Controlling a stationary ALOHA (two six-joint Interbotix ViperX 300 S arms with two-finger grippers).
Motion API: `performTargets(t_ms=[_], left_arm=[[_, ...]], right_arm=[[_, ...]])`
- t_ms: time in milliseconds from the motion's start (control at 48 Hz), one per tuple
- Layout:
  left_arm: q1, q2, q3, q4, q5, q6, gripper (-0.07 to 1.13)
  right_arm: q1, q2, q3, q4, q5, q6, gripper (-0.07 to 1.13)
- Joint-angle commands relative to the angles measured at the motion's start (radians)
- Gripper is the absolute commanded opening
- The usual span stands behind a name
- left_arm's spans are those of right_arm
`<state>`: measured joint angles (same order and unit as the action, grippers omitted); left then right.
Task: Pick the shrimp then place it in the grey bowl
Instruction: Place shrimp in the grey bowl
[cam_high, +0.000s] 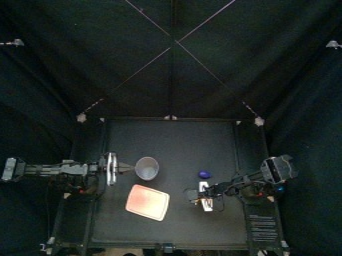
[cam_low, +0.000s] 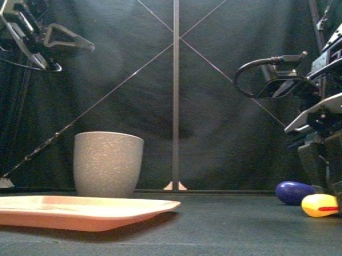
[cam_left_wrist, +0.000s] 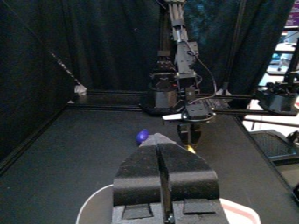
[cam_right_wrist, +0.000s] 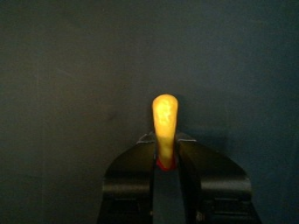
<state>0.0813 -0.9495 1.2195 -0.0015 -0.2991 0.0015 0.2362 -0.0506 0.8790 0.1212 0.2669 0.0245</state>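
With right jaws clamped on shrimp (cam_right_wrist: 165, 122), lift off surface (cam_low: 227, 228), clear blue toy (cam_low: 294, 190), carry over bowl (cam_low: 107, 163), release low; leave left jaws pressed together.

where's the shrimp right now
The shrimp is low on the right side of the table, pinched in the right gripper. It sits just in front of the purple toy and right of the pink tray.

a robot test booth in a lab: black curtains (cam_high: 171, 60) close in a small black counter (cam_high: 181, 145), a left arm (cam_high: 60, 170) and a right arm (cam_high: 254, 180) reach over it, and plain props stand there, a pink tray (cam_high: 146, 203) and a grey cup (cam_high: 147, 167).
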Motion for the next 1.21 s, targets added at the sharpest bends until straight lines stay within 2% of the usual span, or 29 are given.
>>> performTargets(t_ms=[21, 125, 312, 500, 667, 854, 1208], left_arm=[[0.003, 0.006, -0.014, 0.0, -0.011, -0.002, 0.02], [0.003, 0.006, -0.014, 0.0, -0.011, 0.0, 0.02], [0.003, 0.006, -0.014, 0.002, -0.011, 0.003, 0.02], [0.005, 0.006, -0.014, 0.002, -0.011, 0.003, 0.02], [0.006, 0.006, -0.014, 0.003, -0.011, 0.003, 0.02], [0.006, 0.006, -0.012, 0.002, -0.011, 0.003, 0.02], [0.005, 0.006, -0.005, 0.002, -0.011, 0.002, 0.02]], right_arm=[[-0.005, -0.029, -0.052, -0.003, -0.005, -0.003, 0.46], [-0.012, -0.051, -0.118, -0.029, -0.015, -0.008, 0.46], [-0.112, -0.054, -0.25, -0.163, -0.075, -0.003, 0.46], [-0.247, -0.003, -0.342, -0.288, -0.221, -0.003, 0.46], [-0.353, 0.086, -0.419, -0.31, -0.399, -0.002, 0.46], [-0.39, 0.19, -0.515, -0.304, -0.511, -0.002, 0.46], [-0.388, 0.281, -0.607, -0.296, -0.514, 0.0, 0.49]])
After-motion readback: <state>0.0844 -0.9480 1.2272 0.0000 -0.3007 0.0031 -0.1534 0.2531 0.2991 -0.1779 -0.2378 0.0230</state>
